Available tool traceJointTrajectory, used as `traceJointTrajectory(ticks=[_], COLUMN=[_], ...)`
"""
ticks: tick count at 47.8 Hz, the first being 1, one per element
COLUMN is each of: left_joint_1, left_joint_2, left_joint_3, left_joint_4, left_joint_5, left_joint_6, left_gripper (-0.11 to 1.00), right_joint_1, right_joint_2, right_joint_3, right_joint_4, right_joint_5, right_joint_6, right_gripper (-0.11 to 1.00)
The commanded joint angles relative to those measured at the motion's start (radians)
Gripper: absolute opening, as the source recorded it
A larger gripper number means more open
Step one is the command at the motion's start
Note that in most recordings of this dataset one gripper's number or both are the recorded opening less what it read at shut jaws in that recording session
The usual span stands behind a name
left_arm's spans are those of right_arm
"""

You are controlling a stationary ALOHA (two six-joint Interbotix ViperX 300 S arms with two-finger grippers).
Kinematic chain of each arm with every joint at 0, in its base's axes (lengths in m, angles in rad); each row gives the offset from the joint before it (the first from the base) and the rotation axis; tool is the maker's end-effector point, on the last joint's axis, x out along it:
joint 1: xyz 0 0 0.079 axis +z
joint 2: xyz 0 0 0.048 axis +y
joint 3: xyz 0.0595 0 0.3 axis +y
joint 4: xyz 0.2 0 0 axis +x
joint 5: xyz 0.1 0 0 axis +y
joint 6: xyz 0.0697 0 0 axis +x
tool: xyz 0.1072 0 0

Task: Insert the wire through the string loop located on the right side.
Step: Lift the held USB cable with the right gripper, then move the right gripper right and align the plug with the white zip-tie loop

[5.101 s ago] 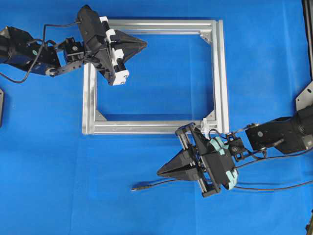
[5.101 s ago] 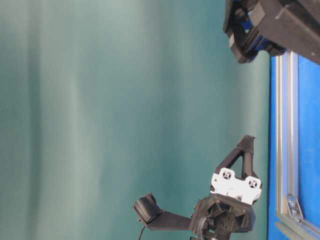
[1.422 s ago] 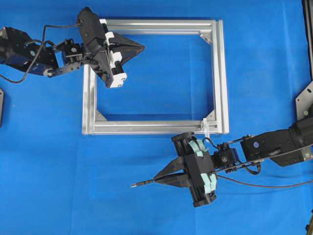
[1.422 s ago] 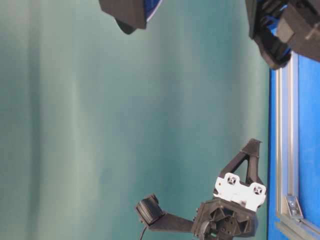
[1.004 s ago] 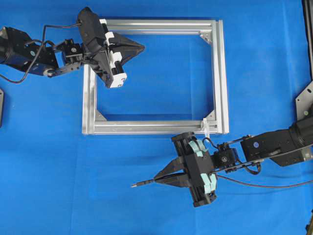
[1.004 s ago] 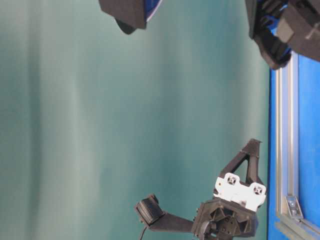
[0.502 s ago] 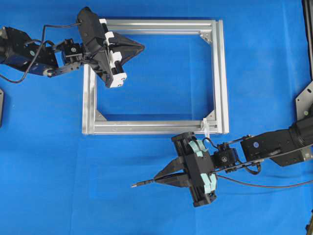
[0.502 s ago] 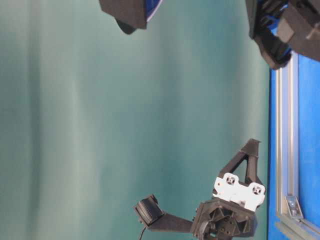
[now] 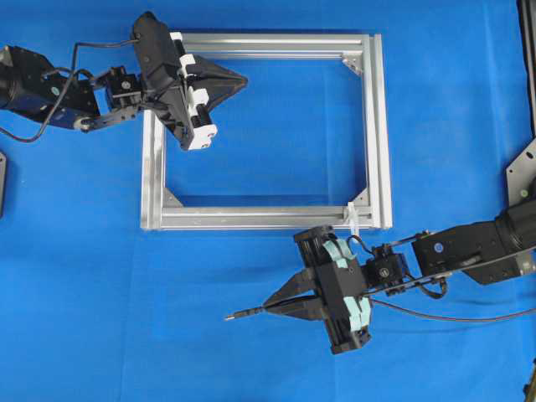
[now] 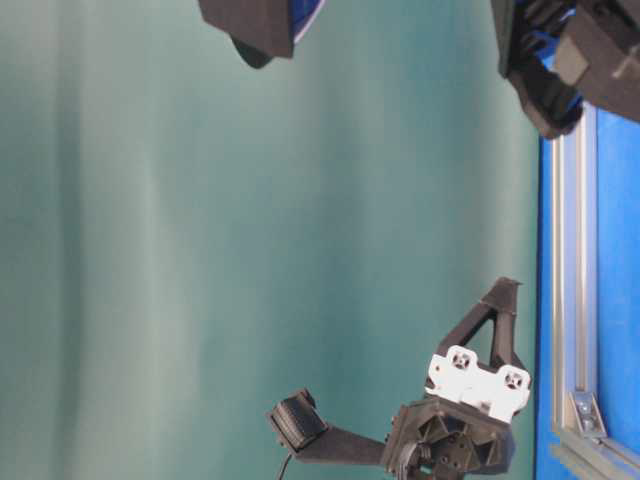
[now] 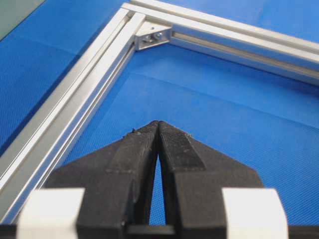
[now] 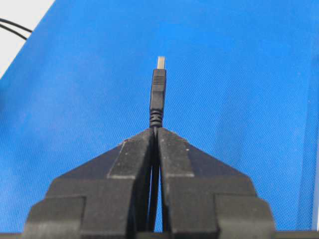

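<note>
Overhead exterior view: the silver frame (image 9: 264,130) lies flat on the blue bench (image 9: 84,293), with the right claw (image 9: 270,301) outside it at about 6 o'clock from the frame's middle. That claw is pinched tight on the wire (image 9: 452,317), close behind the plug. The plug end sticks out past the fingertips toward 9 o'clock, and the rest of the wire trails off toward 3 o'clock across the bench. From the right wrist camera the plug (image 12: 158,89) stands straight out beyond the closed fingertips (image 12: 134,154), its small metal tip bare over the blue cloth.

The string loop (image 9: 353,215) is a small white tab at the frame's lower right corner, at about 1 o'clock from the right claw and well apart from the plug.

The left claw (image 9: 243,80) sits over the frame's upper left corner, pressed closed with nothing in it. Its wrist camera shows the two black fingers (image 11: 134,154) meeting at the tips above the cloth inside the frame, with a corner bracket (image 11: 152,36) at 12 o'clock.
</note>
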State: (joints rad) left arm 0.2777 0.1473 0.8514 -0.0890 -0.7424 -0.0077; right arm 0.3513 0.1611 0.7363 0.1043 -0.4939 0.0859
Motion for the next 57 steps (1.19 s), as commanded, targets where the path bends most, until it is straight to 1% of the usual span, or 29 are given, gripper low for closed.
traceJointTrajectory(ticks=[1, 23, 32, 44, 52, 57], left_joint_1=[-0.002, -0.002, -0.002, -0.003, -0.002, -0.002], left_joint_2=[-0.032, -0.032, -0.032, -0.032, -0.032, -0.032], left_joint_3=[-0.009, -0.008, -0.008, -0.009, -0.009, -0.009], left_joint_4=[0.002, 0.002, 0.003, 0.002, 0.002, 0.002], left_joint_5=[-0.005, -0.005, -0.005, -0.005, -0.005, -0.006], left_joint_6=[-0.002, -0.002, -0.002, -0.002, -0.002, -0.002], left_gripper=[0.00, 0.00, 0.00, 0.00, 0.00, 0.00], right_joint_1=[0.005, 0.005, 0.005, 0.005, 0.005, 0.006], right_joint_2=[-0.031, -0.031, -0.049, -0.133, -0.238, -0.304], right_joint_3=[-0.006, -0.006, 0.028, 0.161, 0.276, 0.354], right_joint_4=[0.000, -0.002, 0.000, 0.006, 0.015, 0.031], right_joint_5=[-0.005, -0.005, -0.005, -0.005, -0.003, -0.003], right_joint_6=[0.000, -0.002, 0.002, 0.012, 0.014, 0.014], right_gripper=[-0.04, -0.04, -0.04, -0.04, -0.04, -0.04])
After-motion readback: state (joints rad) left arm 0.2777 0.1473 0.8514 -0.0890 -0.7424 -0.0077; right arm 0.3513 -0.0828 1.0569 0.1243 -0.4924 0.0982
